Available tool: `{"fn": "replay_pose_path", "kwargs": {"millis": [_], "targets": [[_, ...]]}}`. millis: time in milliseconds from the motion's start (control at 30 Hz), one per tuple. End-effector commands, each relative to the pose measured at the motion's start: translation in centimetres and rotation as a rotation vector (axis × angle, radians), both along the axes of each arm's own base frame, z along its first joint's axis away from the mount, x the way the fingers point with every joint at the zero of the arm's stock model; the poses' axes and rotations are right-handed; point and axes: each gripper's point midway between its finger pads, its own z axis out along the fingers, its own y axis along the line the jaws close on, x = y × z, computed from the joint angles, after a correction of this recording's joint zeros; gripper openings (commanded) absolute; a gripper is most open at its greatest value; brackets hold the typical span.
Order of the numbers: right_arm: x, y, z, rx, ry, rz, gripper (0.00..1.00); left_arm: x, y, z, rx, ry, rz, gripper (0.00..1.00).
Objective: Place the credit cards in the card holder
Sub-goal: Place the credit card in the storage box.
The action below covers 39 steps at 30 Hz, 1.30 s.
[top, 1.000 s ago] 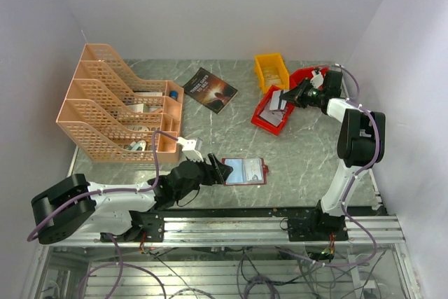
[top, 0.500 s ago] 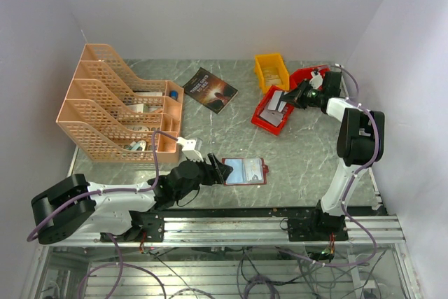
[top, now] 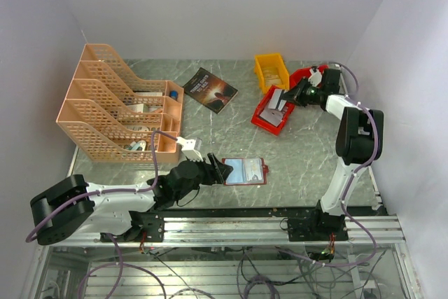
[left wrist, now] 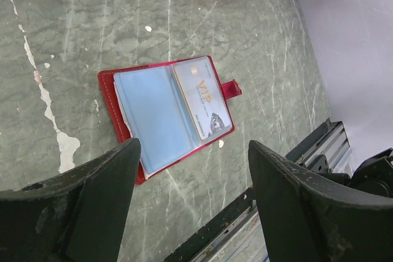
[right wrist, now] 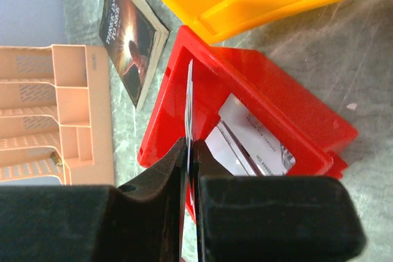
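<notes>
Card holder (top: 244, 171), marbled table (top: 301, 152), pale walls (top: 210, 5)

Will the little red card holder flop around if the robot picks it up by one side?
Probably. The card holder lies open like a thin booklet, so lifted by one cover it would likely fold or droop. It looks thin and light, so a push should slide it across the smooth table. The card inside may stiffen that side.

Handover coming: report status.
Left gripper open beside card holder, lying open, VIP card pocketed. Right gripper shut on card over red bin. Nothing between bin and holder.
</notes>
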Motion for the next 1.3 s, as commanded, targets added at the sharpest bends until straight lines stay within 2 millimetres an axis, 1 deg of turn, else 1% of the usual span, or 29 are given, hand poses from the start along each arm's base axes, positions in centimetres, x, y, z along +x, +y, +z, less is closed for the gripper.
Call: {"fn": "replay_pose_path", "kwargs": {"millis": [0, 100, 167, 267, 533, 700, 733, 800, 900, 933, 1133, 1167, 1267], "targets": [[0.7, 1.1, -1.2, -0.057, 0.009, 0.034, 0.07, 0.4, -0.2, 1.2, -0.037, -0.025, 0.01, 0.82], [1.0, 1.6, -1.5, -0.09, 0.018, 0.04, 0.06, 0.4, -0.2, 1.4, -0.038, -0.026, 0.009, 0.81], [1.1, 1.5, -1.6, -0.113, 0.026, 0.034, 0.06, 0.4, 0.0, 1.3, -0.04, -0.023, 0.012, 0.82], [1.0, 1.8, -2.0, -0.136, 0.048, 0.047, 0.06, 0.3, 0.1, 1.3, -0.044, -0.024, 0.015, 0.82], [0.9, 2.3, -2.5, -0.151, 0.061, 0.066, 0.15, 0.4, 0.1, 1.3, -0.042, -0.025, 0.015, 0.82], [0.8, 2.3, -2.6, -0.149, 0.059, 0.068, 0.17, 0.3, 0.2, 1.2, -0.04, -0.024, 0.014, 0.81], [0.8, 2.3, -2.5, -0.15, 0.056, 0.068, 0.16, 0.4, 0.2, 1.3, -0.04, -0.024, 0.016, 0.82], [0.8, 2.3, -2.4, -0.149, 0.054, 0.069, 0.12, 0.3, 0.2, 1.3, -0.04, -0.025, 0.017, 0.82], [0.9, 2.2, -2.3, -0.154, 0.049, 0.068, 0.0, 0.4, 0.2, 1.4, -0.043, -0.026, 0.017, 0.81], [0.9, 2.2, -2.2, -0.157, 0.047, 0.07, 0.0, 0.4, 0.2, 1.4, -0.042, -0.025, 0.017, 0.81], [1.0, 1.1, -0.1, -0.227, -0.03, 0.065, 0.0, 0.3, 0.4, 1.6, -0.046, -0.028, 0.018, 0.81], [1.0, 0.9, 1.4, -0.235, -0.071, 0.072, 0.0, 0.3, 0.4, 1.6, -0.046, -0.03, 0.018, 0.81], [0.5, 0.8, 3.6, -0.241, -0.143, 0.115, 0.0, 0.2, 0.4, 2.1, -0.056, -0.04, 0.012, 0.81]]}}
